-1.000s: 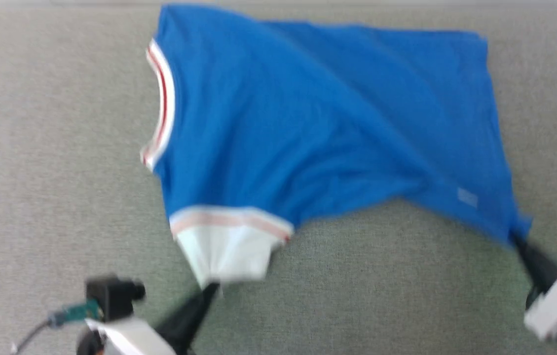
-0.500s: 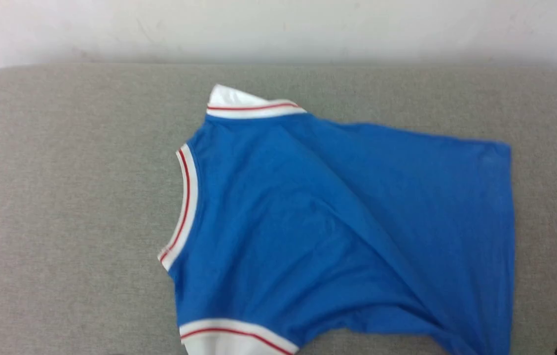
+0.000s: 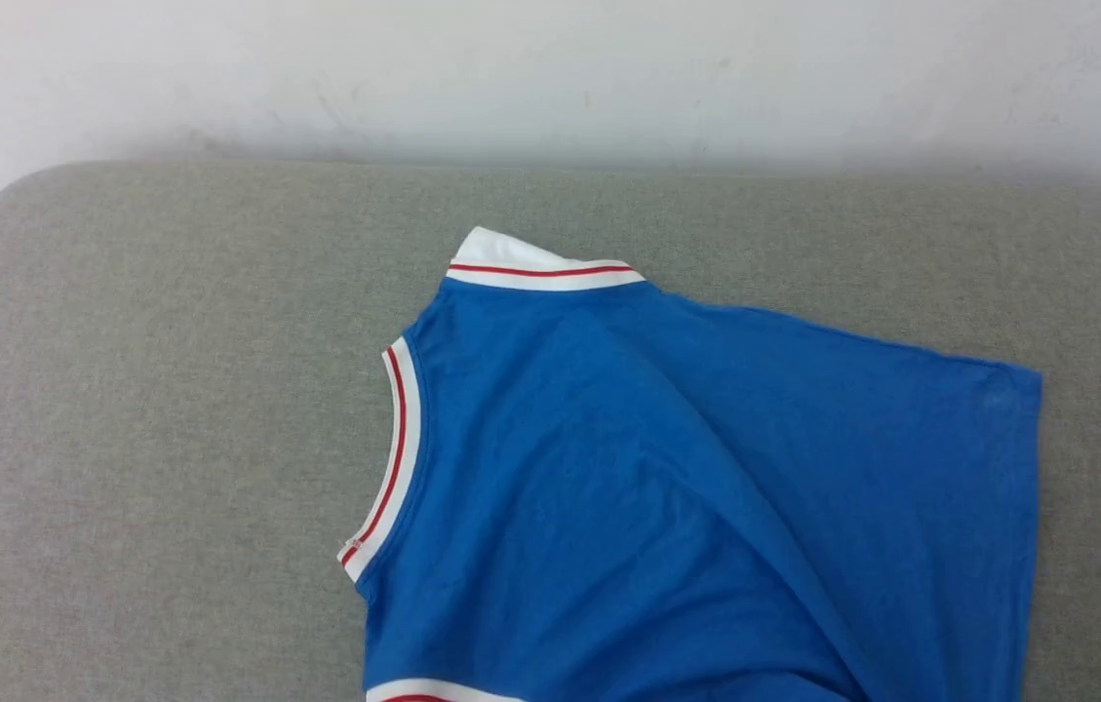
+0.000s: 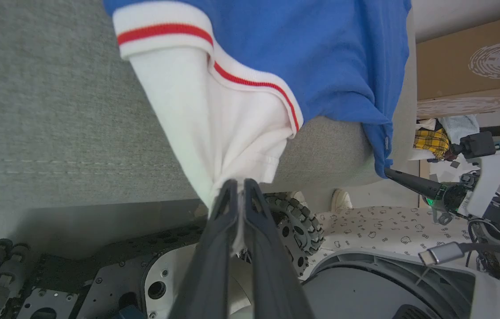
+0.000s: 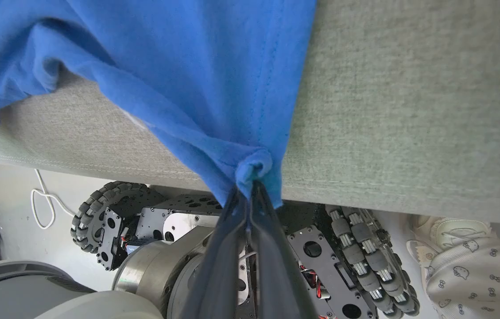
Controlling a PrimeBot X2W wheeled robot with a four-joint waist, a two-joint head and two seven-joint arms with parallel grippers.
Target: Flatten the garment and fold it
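Left end effector (image 4: 241, 183) clenched on garment (image 3: 706, 487) sleeve, right end effector (image 5: 247, 189) clenched on its blue corner

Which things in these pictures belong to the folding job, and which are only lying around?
For the job: the garment, the left tool shut on its white sleeve, the right tool shut on a blue corner, the grey padded surface under it.
Lying about: a cardboard box, a white cable, a yellow checked cloth.

A grey fabric surface (image 3: 170, 390) meets a white wall (image 3: 550, 78), a white cable (image 5: 37, 184) looped on the floor (image 5: 10, 195) below.
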